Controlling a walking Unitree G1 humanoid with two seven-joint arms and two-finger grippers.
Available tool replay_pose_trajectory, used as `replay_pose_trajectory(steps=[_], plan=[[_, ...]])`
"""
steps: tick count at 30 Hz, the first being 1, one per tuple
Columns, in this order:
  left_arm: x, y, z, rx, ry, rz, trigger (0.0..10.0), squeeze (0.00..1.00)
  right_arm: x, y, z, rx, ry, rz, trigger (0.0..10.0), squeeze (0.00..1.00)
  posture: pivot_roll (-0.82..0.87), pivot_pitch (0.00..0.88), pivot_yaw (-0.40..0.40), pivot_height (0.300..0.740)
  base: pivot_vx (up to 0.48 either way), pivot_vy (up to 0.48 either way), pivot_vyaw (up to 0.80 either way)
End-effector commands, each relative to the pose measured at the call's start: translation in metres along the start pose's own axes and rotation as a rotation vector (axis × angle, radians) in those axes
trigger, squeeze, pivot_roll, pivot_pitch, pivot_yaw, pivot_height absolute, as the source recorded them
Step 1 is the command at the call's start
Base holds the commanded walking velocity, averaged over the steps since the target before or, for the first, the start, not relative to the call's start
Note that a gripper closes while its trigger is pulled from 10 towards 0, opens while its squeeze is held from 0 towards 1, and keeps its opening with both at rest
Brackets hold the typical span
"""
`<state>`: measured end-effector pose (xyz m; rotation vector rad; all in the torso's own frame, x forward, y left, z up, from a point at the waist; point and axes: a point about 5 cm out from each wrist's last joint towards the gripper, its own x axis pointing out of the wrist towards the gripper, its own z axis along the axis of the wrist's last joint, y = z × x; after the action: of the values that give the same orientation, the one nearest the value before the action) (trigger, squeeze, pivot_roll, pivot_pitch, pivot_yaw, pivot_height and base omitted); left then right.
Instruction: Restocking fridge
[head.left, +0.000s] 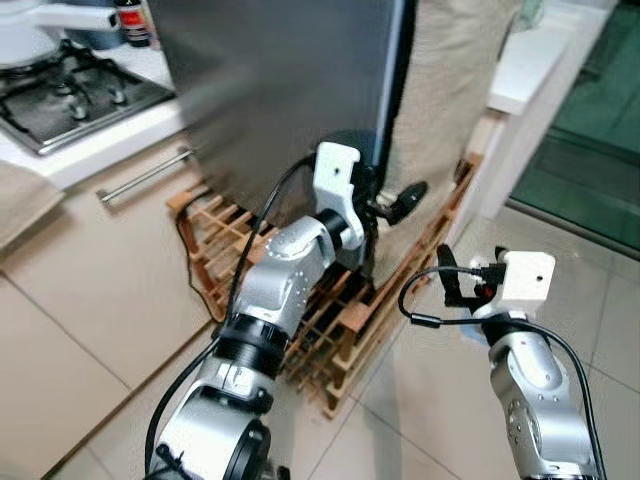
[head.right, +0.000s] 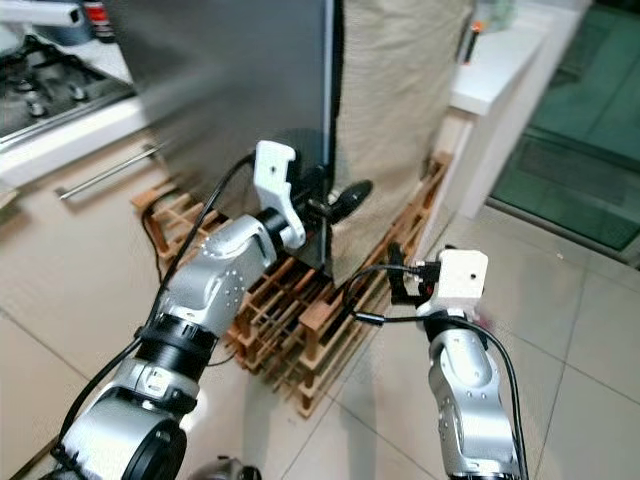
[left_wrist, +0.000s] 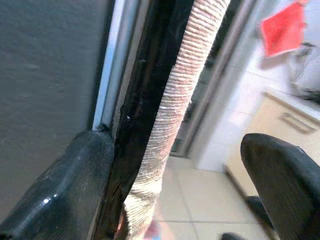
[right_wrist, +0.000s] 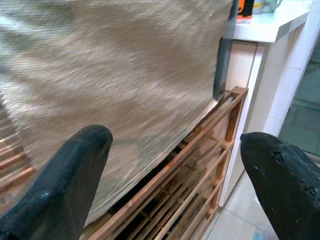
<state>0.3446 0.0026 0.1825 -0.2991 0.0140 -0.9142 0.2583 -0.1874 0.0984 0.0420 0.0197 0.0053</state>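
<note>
- Left claw (head.left: 388, 205) spread wide astride the fridge door's (head.left: 280, 85) free edge, one finger (left_wrist: 55, 190) touching the grey face
- Right claw (head.left: 447, 272) wide open, empty, low beside the wooden rack (head.left: 345, 330)
- Beige cloth (right_wrist: 110, 80) draped over the fridge

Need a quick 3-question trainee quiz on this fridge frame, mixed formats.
1. True or false: the right hand is shut.
2. What sits at the base of the fridge? A) wooden rack B) rug C) bucket
3. Fill in: the ___ hand straddles the door edge, fingers open.
Key: 1 false; 2 A; 3 left hand.
</note>
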Motion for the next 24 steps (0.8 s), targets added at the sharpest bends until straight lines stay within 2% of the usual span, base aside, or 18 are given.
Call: replay_pose_trajectory(steps=[1, 2, 3, 5, 7, 10, 11, 12, 13, 14, 15, 17, 19, 21, 22, 23, 24], plan=[[0.049, -0.104, 0.012, -0.096, -0.058, -0.424, 10.0, 0.0, -0.004, -0.004, -0.001, -0.012, 0.003, -0.013, 10.0, 0.0, -0.26, 0.0, 0.048, 0.74, 0.0, 0.0, 0.0], [0.047, -0.112, 0.015, -0.128, -0.071, -0.485, 10.0, 0.0, -0.005, -0.005, -0.002, -0.012, 0.009, -0.017, 10.0, 0.0, -0.26, 0.0, 0.046, 0.74, 0.0, 0.0, 0.0], [0.047, -0.112, 0.015, -0.128, -0.071, -0.485, 10.0, 0.0, -0.005, -0.005, -0.002, -0.012, 0.009, -0.017, 10.0, 0.0, -0.26, 0.0, 0.046, 0.74, 0.0, 0.0, 0.0], [0.043, -0.119, 0.019, -0.185, -0.092, -0.566, 10.0, 0.0, -0.007, -0.007, -0.004, -0.014, 0.017, -0.02, 10.0, 0.0, -0.26, 0.0, 0.042, 0.74, 0.0, 0.0, 0.0], [0.039, -0.117, 0.023, -0.227, -0.114, -0.598, 10.0, 0.0, -0.01, -0.008, -0.006, -0.016, 0.031, -0.014, 10.0, 0.0, -0.25, 0.004, 0.027, 0.74, 0.0, 0.0, 0.0], [0.04, -0.114, 0.025, -0.231, -0.125, -0.589, 10.0, 0.0, -0.009, -0.007, -0.007, -0.02, 0.038, -0.004, 10.0, 0.0, -0.25, 0.006, 0.024, 0.74, 0.0, 0.0, 0.0], [0.039, -0.103, 0.028, -0.194, -0.134, -0.532, 10.0, 0.0, -0.008, -0.005, -0.006, -0.029, 0.035, 0.012, 10.0, 0.0, -0.24, 0.007, 0.02, 0.74, 0.0, 0.0, 0.0], [0.039, -0.103, 0.028, -0.194, -0.134, -0.532, 10.0, 0.0, -0.008, -0.005, -0.006, -0.029, 0.035, 0.012, 10.0, 0.0, -0.24, 0.007, 0.02, 0.74, 0.0, 0.0, 0.0], [0.037, -0.093, 0.029, -0.165, -0.141, -0.484, 10.0, 0.0, -0.007, -0.004, -0.004, -0.032, 0.03, 0.014, 10.0, 0.0, -0.24, 0.006, 0.019, 0.74, 0.0, 0.0, 0.0], [0.028, -0.07, 0.032, -0.115, -0.151, -0.379, 10.0, 0.0, -0.004, -0.005, 0.0, -0.027, 0.017, 0.004, 10.0, 0.0, -0.23, 0.005, 0.021, 0.74, 0.0, 0.0, 0.0], [0.028, -0.07, 0.032, -0.115, -0.151, -0.379, 10.0, 0.0, -0.004, -0.005, 0.0, -0.027, 0.017, 0.004, 10.0, 0.0, -0.23, 0.005, 0.021, 0.74, 0.0, 0.0, 0.0], [0.012, -0.043, 0.034, -0.064, -0.157, -0.239, 10.0, 0.0, -0.001, -0.006, 0.006, -0.011, -0.004, -0.017, 10.0, 0.0, -0.23, 0.007, 0.023, 0.74, 0.0, 0.0, 0.0], [-0.014, -0.012, 0.034, -0.026, -0.168, -0.072, 10.0, 0.0, 0.004, -0.008, 0.016, 0.002, -0.036, -0.035, 10.0, 0.0, -0.21, 0.008, 0.027, 0.74, 0.0, 0.0, 0.0], [-0.038, 0.01, 0.032, 0.01, -0.17, 0.06, 10.0, 0.0, 0.009, -0.01, 0.022, 0.005, -0.058, -0.04, 10.0, 0.0, -0.19, 0.009, 0.028, 0.74, 0.0, 0.0, 0.0], [-0.047, 0.017, 0.031, 0.025, -0.168, 0.105, 10.0, 0.0, 0.01, -0.01, 0.024, 0.007, -0.064, -0.04, 10.0, 0.0, -0.18, 0.009, 0.028, 0.74, 0.0, 0.0, 0.0], [-0.047, 0.017, 0.031, 0.025, -0.168, 0.105, 10.0, 0.0, 0.01, -0.01, 0.024, 0.007, -0.064, -0.04, 10.0, 0.0, -0.18, 0.009, 0.028, 0.74, 0.0, 0.0, 0.0], [-0.09, 0.041, 0.03, 0.026, -0.186, 0.278, 10.0, 0.0, 0.016, -0.01, 0.028, 0.015, -0.073, -0.036, 10.0, 0.0, -0.14, 0.011, 0.021, 0.74, 0.0, 0.0, 0.0]])
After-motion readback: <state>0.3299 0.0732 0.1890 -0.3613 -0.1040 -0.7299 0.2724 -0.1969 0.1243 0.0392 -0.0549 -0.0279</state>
